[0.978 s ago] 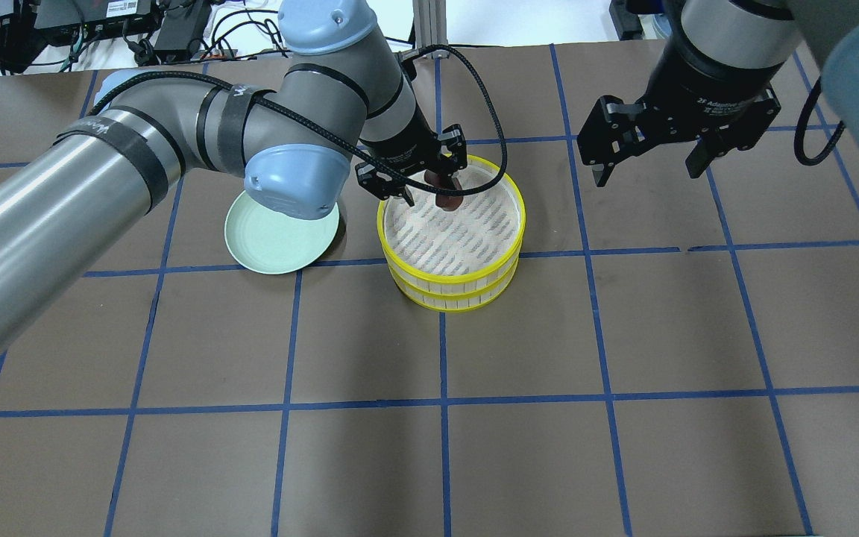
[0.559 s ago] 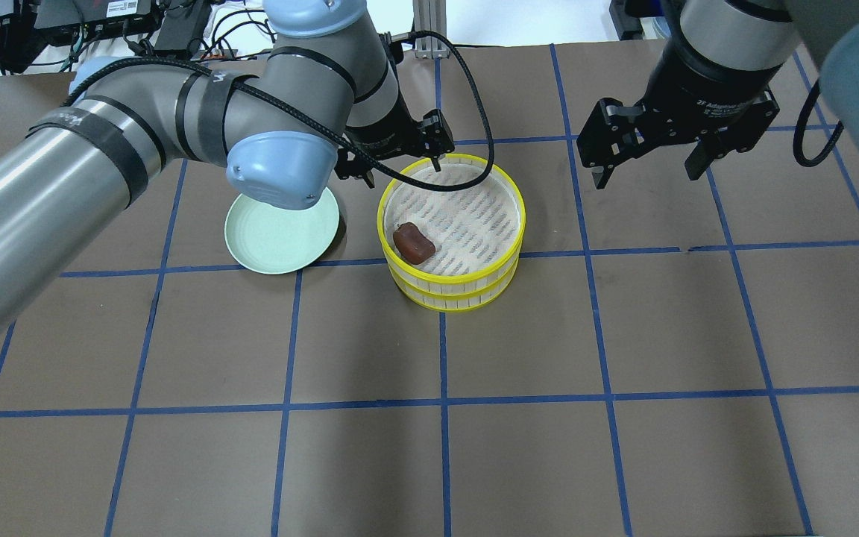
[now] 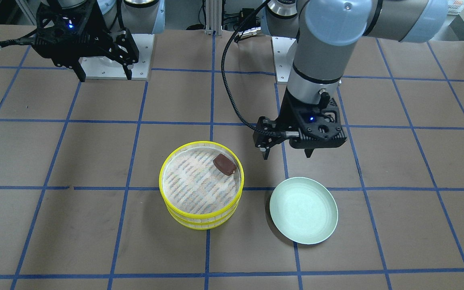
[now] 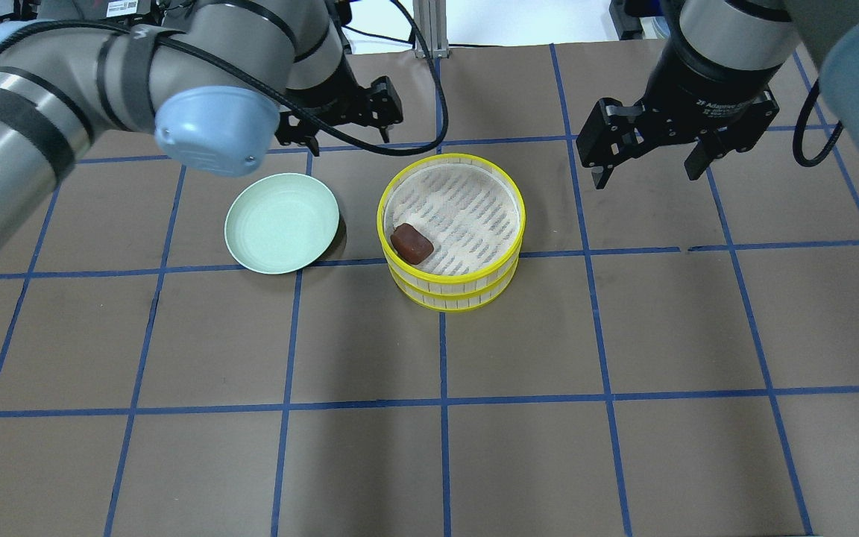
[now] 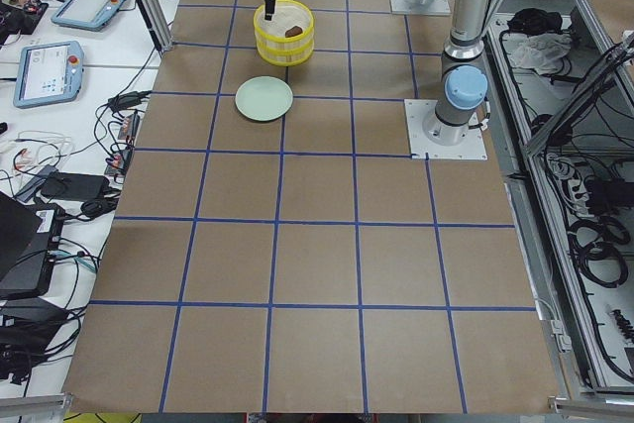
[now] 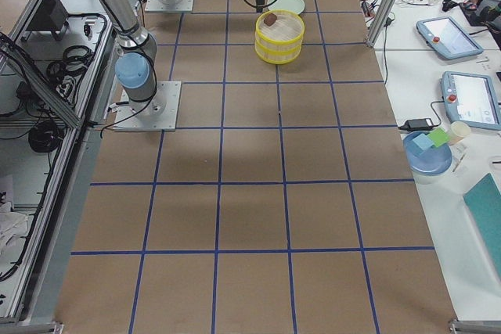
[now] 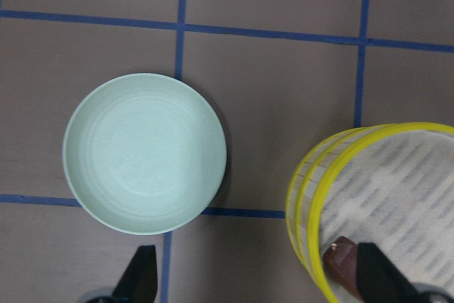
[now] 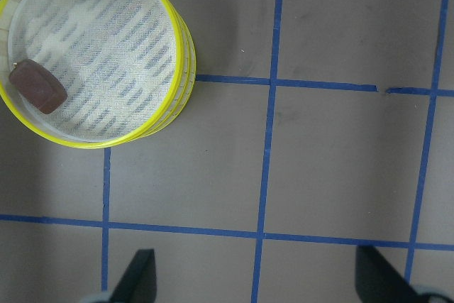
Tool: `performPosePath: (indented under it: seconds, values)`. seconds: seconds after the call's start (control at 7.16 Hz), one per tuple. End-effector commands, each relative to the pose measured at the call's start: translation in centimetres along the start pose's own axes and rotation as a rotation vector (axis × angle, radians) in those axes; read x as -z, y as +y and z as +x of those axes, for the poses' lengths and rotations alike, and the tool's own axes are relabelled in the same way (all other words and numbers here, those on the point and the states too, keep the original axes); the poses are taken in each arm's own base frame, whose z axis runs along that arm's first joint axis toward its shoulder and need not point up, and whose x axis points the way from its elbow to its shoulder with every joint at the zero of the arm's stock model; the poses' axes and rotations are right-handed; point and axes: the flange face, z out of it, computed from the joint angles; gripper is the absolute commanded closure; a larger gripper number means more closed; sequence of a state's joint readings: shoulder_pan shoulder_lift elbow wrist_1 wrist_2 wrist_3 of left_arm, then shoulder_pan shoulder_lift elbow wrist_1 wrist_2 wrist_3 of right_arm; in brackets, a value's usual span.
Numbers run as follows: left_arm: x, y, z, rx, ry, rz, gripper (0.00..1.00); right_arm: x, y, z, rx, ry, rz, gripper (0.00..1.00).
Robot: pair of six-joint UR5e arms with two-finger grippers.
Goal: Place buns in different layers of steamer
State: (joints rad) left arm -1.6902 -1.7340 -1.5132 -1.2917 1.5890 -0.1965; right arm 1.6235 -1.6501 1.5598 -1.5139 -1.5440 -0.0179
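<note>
The steamer is two stacked yellow-rimmed trays at mid-table; it also shows in the front view. The dark reddish-brown bun lies on the top tray's mesh near its rim, and shows in the front view and both wrist views. The creamy-white bun is hidden. My left gripper is open and empty, raised beyond the plate and steamer. My right gripper is open and empty, raised to the right of the steamer.
An empty pale mint-green plate sits just left of the steamer, also in the left wrist view. The brown table cover carries a blue tape grid. Tablets and cables lie on side benches off the table.
My left gripper let go of the brown bun, which now lies in the top tray. The gripper then drew back up and left, away from the steamer. The right arm has not moved.
</note>
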Motion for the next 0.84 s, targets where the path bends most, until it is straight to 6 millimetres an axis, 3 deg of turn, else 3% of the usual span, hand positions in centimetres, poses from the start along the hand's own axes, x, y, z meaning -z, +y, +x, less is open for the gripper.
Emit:
performPosePath:
  seconds: [0.0, 0.14, 0.28, 0.7]
  values:
    - [3.4, 1.6, -4.0, 0.019, -0.045, -0.031, 0.00, 0.1, 0.0, 0.0, 0.003, 0.001, 0.003, 0.00]
    - [4.9, 2.9, -4.8, 0.024, -0.068, -0.038, 0.00, 0.0, 0.0, 0.0, 0.003, 0.001, 0.002, 0.00]
    - [4.9, 3.8, -5.5, -0.012, -0.088, -0.055, 0.00, 0.0, -0.1, 0.0, 0.003, 0.002, 0.005, 0.00]
    - [5.1, 6.3, -5.3, -0.078, -0.073, -0.070, 0.00, 0.1, -0.2, 0.0, 0.003, 0.001, 0.011, 0.00]
